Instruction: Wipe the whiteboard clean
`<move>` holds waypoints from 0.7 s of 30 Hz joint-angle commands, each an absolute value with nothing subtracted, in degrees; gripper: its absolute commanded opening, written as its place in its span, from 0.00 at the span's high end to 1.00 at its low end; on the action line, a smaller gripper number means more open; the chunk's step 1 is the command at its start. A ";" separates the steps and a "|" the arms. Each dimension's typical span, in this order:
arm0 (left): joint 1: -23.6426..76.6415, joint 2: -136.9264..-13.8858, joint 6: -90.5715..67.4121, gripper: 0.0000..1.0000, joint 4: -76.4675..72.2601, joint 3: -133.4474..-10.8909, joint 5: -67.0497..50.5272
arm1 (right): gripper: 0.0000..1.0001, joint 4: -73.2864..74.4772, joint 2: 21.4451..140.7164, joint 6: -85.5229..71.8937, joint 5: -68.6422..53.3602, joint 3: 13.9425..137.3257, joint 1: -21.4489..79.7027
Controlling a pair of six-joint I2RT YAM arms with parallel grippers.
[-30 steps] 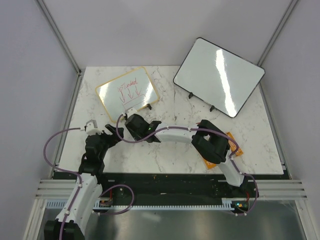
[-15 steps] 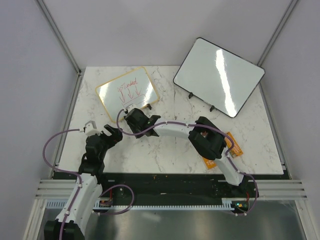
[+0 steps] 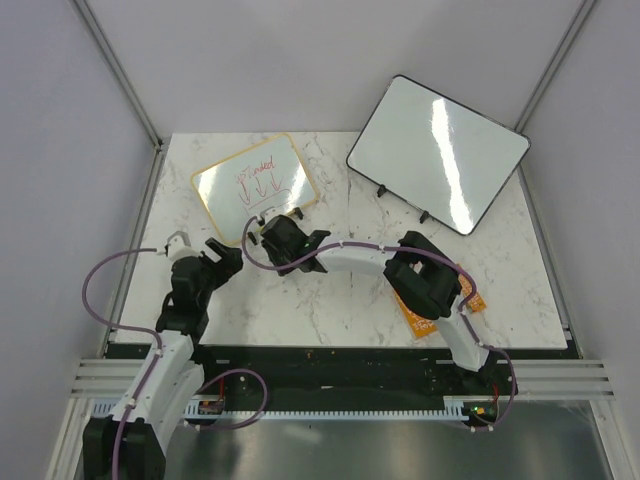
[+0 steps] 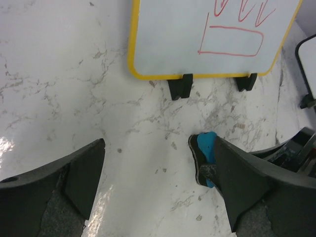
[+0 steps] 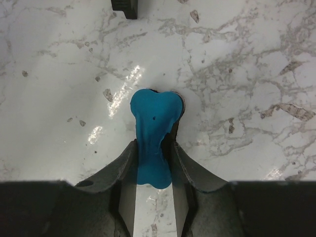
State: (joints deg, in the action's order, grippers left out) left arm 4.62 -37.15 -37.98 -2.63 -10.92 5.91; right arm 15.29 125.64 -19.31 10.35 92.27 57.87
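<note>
The small yellow-framed whiteboard (image 3: 255, 185) with red marker scribbles stands tilted at the back left of the table. In the left wrist view (image 4: 207, 29) its lower edge and black feet show. My right gripper (image 3: 272, 230) is shut on a blue eraser (image 5: 153, 126), low over the marble just in front of the board's feet. The eraser (image 4: 205, 148) also shows in the left wrist view, beside my right finger. My left gripper (image 3: 225, 258) is open and empty, in front of the board, left of the right gripper.
A larger black-framed blank whiteboard (image 3: 438, 152) stands at the back right. An orange flat object (image 3: 415, 318) lies under the right arm near the front right. A black board foot (image 5: 123, 6) is just ahead of the eraser.
My right gripper with the eraser has moved a little to the right. My left gripper has barely moved.
</note>
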 commanded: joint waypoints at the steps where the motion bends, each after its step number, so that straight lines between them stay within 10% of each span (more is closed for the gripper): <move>1: 4.66 -40.86 -42.54 0.06 -8.07 -18.01 8.00 | 0.78 15.82 121.47 -18.46 10.90 87.90 56.16; 21: -1.83 -72.15 -27.07 0.06 10.28 -67.67 1.51 | 0.81 3.78 104.60 -15.82 13.89 79.89 53.09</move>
